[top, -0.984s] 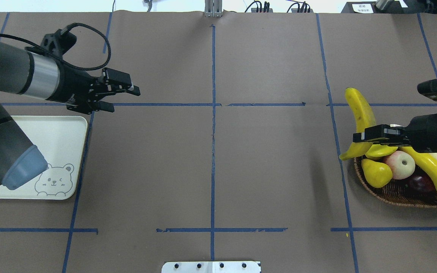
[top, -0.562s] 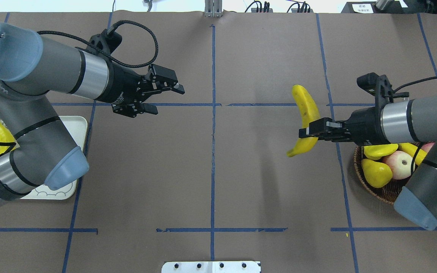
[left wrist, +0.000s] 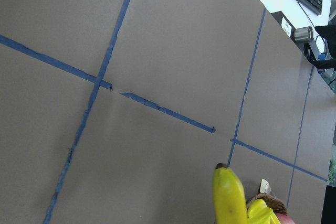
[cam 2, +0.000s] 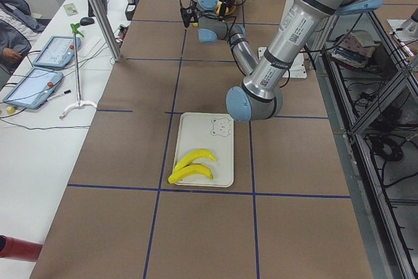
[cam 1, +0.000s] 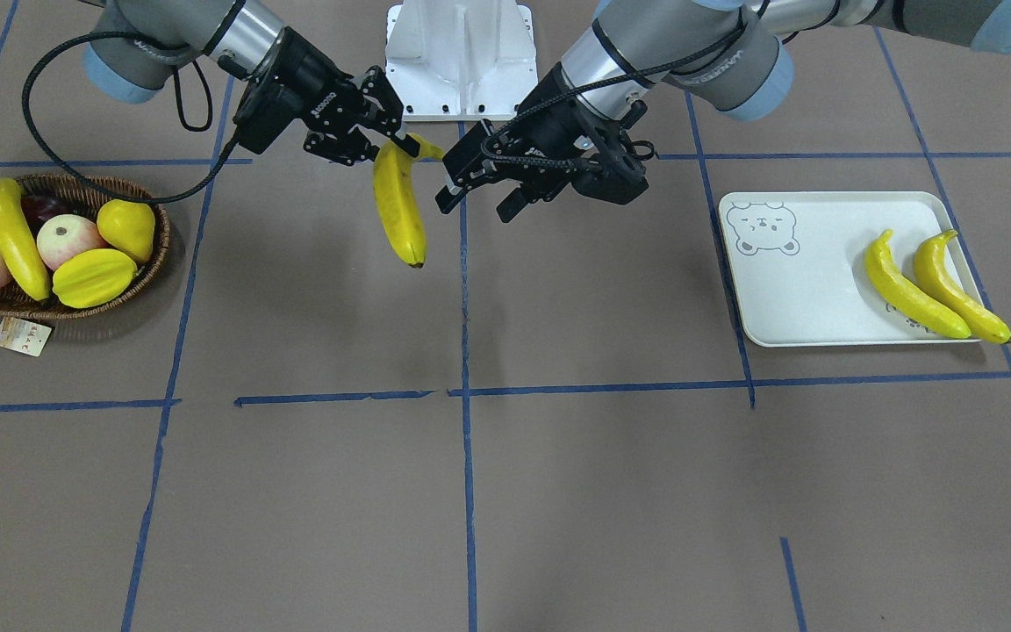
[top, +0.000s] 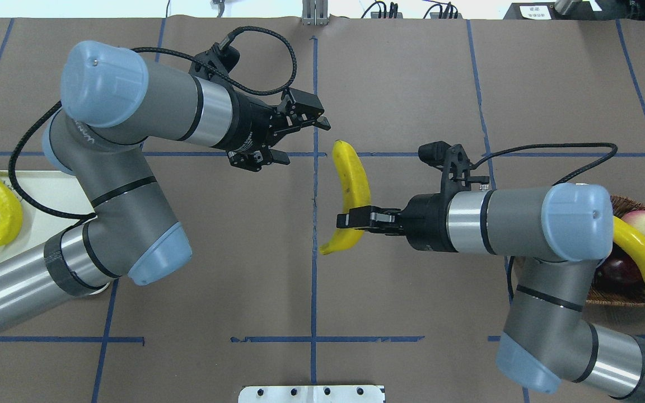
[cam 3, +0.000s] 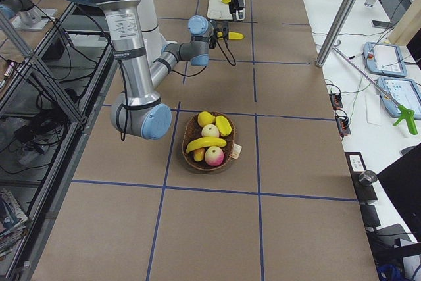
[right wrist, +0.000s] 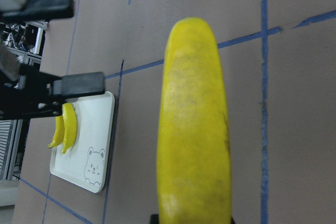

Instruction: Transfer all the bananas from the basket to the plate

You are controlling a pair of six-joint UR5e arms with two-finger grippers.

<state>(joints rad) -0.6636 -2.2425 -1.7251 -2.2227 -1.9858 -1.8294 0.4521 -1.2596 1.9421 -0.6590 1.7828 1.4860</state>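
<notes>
The brown paper-covered desk is gridded with blue tape lines. Toward the robot's left lies a rectangular pale mint-white tray with a grey bear print. Toward its right sits a brown wicker basket, with a small paper tag just beside it. A white metal base plate sits at the robot's edge.

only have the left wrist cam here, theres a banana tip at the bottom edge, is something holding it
observer: yes, the right gripper is shut on that banana near one end, clear of the table.
operator: and my left gripper, open or shut
observer: the left gripper is open and empty, with a gap between it and the banana.
operator: how many on the plate so far
observer: two bananas lie side by side on the plate, at the end away from the bear face.
</notes>
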